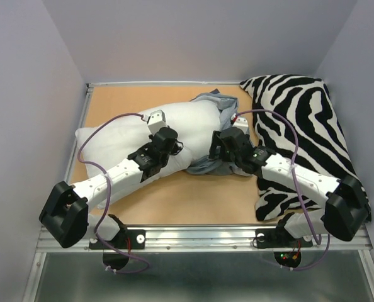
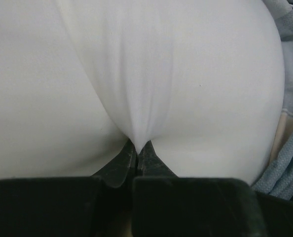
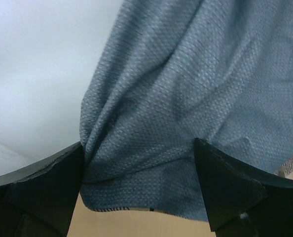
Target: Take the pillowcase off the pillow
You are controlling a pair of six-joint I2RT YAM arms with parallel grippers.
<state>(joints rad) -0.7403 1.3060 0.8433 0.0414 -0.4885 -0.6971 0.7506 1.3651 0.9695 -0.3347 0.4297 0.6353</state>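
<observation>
The left pincer (image 2: 137, 147) is clamped on a pucker of the plump white pillow (image 2: 186, 74) on the tabletop (image 1: 174, 198). The right pincer (image 3: 138, 145) gapes wide around the bunched slate-blue pillowcase (image 3: 186, 74), which is gathered over the pillow's right end beside a zebra-striped cushion (image 1: 300, 113).

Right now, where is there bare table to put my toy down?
Bare table runs between the pillow and the front rail, and a strip lies behind the pillow at the far left. The middle is crowded with the left gripper, right gripper and pillowcase; the zebra cushion fills the right.
</observation>
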